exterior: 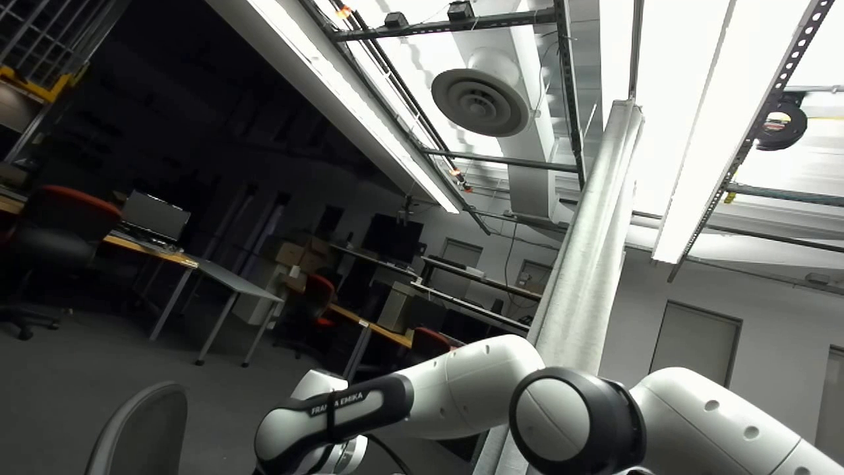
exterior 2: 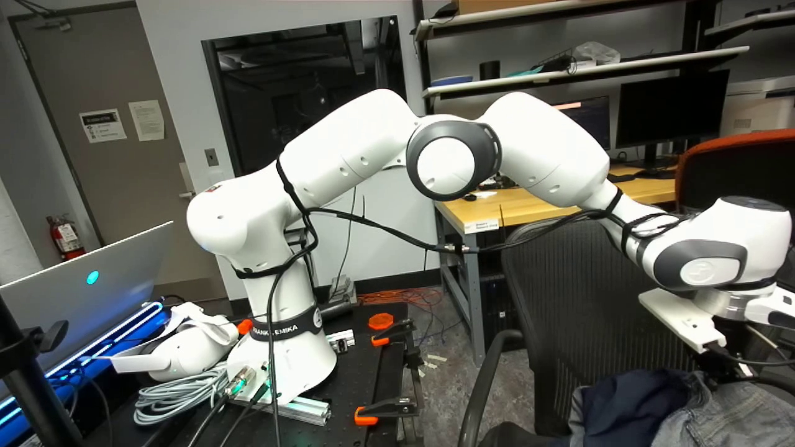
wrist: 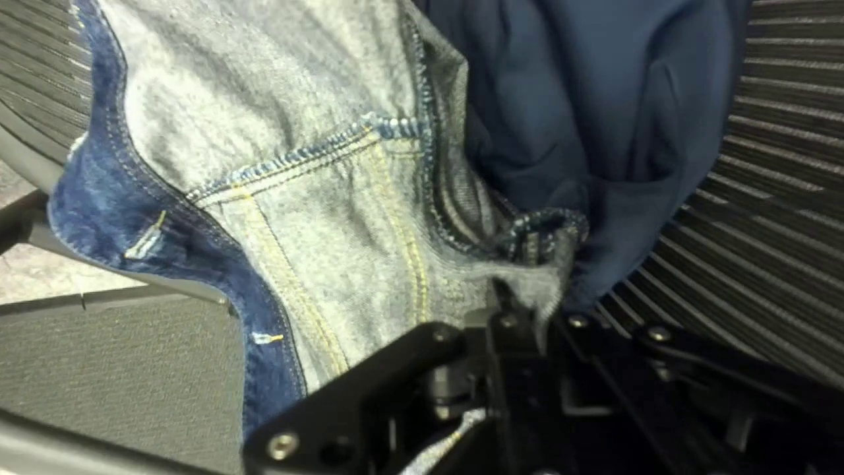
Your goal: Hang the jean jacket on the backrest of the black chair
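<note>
The jean jacket (wrist: 316, 218) fills much of the wrist view, pale inner side up, with a dark blue buttonhole edge at left. It also shows in an exterior view (exterior 2: 733, 413), bunched low in front of the backrest. My gripper (wrist: 544, 323) is shut on a pinched fold of it; the fingertips are partly hidden by cloth. Smooth navy cloth (wrist: 593, 99) lies beside the fold; I cannot tell whether it belongs to the jacket. The black chair's backrest shows in both exterior views (exterior: 151, 429) (exterior 2: 596, 298), and its striped mesh shows in the wrist view (wrist: 784, 165).
A chair armrest (exterior 2: 490, 385) stands between the robot's table (exterior 2: 348, 397) and the jacket. A wooden desk (exterior 2: 484, 208) and an orange-rimmed chair (exterior 2: 733, 149) stand behind. A grey textured panel (wrist: 119, 369) lies lower left in the wrist view. Cables (exterior 2: 546, 230) run along the arm.
</note>
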You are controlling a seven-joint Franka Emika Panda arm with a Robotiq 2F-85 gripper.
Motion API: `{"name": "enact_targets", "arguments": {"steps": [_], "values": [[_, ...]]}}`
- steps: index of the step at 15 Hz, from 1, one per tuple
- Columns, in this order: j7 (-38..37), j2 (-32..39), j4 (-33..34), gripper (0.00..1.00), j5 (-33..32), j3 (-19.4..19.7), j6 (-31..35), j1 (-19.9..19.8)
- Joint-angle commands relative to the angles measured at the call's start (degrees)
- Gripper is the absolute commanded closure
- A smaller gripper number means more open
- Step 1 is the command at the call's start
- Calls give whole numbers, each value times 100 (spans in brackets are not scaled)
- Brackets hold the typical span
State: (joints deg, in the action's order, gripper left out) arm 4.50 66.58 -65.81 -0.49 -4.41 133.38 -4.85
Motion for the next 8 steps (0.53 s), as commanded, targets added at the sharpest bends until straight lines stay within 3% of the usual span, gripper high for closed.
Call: {"name": "enact_targets", "arguments": {"steps": [1,8], "values": [[11,-851,-567,99,134,1,-77,94],[-152,-2302,-1270,99,118,19,-175,341]]}}
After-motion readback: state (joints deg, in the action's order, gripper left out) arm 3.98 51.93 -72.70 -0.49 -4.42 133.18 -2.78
